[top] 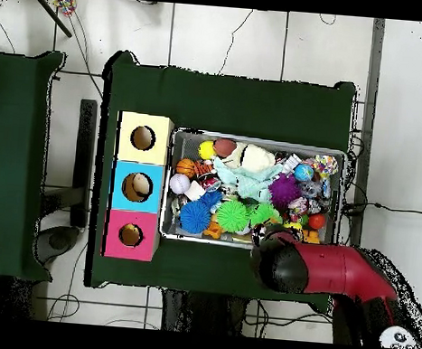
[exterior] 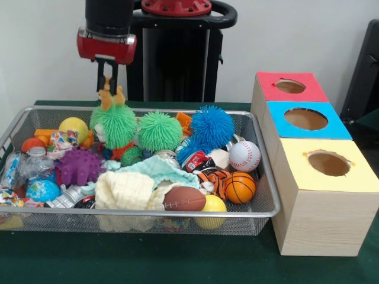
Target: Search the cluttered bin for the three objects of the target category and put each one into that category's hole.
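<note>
The wire mesh bin (exterior: 177, 212) is full of mixed toys; it also shows in the overhead view (top: 258, 138). My gripper (exterior: 106, 83) hangs over the bin's far left part, shut on a small tan-brown plush animal (exterior: 111, 96) held just above the green spiky balls. An orange plush with black tiger stripes (exterior: 214, 180) lies near the front right, beside a small basketball (exterior: 240, 187). The red-surround hole (exterior: 290, 86) tops the far wooden box, also seen from overhead (top: 130, 235). In the overhead view the arm (top: 334, 273) hides the gripper.
The blue-surround hole (exterior: 305, 119) and the yellow-surround hole (exterior: 328, 163) sit nearer along the same wooden box, right of the bin. Two green spiky balls (exterior: 160, 131), a blue one (exterior: 212, 125), a purple one (exterior: 79, 166), a baseball (exterior: 244, 155) and a football (exterior: 184, 199) fill the bin.
</note>
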You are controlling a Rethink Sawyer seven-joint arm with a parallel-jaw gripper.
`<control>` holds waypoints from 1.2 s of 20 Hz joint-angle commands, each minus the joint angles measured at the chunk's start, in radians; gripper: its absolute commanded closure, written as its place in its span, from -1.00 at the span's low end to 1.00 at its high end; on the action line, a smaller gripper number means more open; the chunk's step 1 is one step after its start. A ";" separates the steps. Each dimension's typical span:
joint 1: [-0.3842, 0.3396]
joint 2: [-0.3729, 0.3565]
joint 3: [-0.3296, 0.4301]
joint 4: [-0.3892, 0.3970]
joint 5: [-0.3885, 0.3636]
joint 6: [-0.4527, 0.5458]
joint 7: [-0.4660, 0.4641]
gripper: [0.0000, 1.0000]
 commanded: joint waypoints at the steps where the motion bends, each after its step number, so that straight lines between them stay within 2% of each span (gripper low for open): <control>1: 0.028 -0.180 0.118 0.112 0.132 0.075 -0.041 1.00; 6: 0.128 -0.265 0.058 0.112 0.213 0.114 0.069 1.00; 8: 0.159 -0.250 0.036 0.104 0.235 0.125 0.104 1.00; 12: 0.198 -0.207 0.050 0.079 0.312 0.144 0.115 1.00; 15: 0.277 -0.189 0.015 0.024 0.320 0.163 0.155 1.00; 18: 0.353 -0.133 -0.027 -0.031 0.331 0.173 0.217 1.00; 21: 0.426 -0.026 -0.091 -0.099 0.307 0.096 0.274 1.00; 24: 0.456 0.056 -0.135 -0.133 0.308 0.031 0.274 1.00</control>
